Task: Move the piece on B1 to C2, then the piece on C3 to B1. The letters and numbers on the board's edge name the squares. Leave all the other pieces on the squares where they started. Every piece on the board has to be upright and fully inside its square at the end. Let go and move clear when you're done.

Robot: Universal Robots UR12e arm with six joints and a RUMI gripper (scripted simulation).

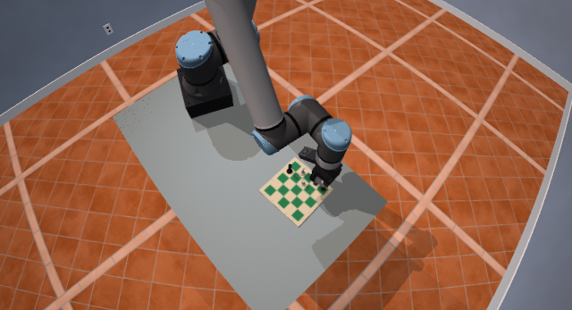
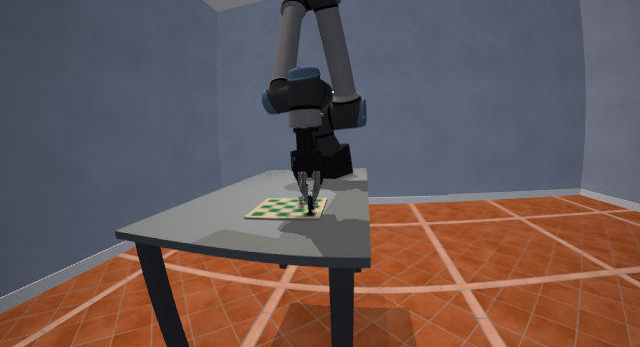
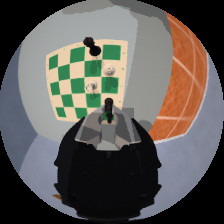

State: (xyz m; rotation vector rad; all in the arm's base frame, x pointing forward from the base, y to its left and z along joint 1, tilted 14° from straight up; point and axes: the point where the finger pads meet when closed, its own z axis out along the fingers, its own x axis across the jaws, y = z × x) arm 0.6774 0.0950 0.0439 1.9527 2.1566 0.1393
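Observation:
The green and cream chessboard [image 1: 296,190] lies on the grey table near its right edge. My gripper [image 1: 320,183] is low over the board's right corner and is shut on a small black piece [image 3: 108,107], gripping its top. The piece hangs upright at the board's surface [image 2: 310,210]; I cannot tell whether its base touches. Another black piece [image 1: 290,169] stands near the board's far corner. Two white pieces [image 1: 304,171] [image 1: 304,183] stand between it and my gripper. In the wrist view they show as the black piece [image 3: 91,46] and the white ones [image 3: 111,69] [image 3: 91,87].
The robot's black base [image 1: 205,93] stands at the far end of the table. The arm's forearm and wrist [image 1: 313,136] hang over the board's far side. The table's edge [image 1: 357,185] runs close to the right of the board.

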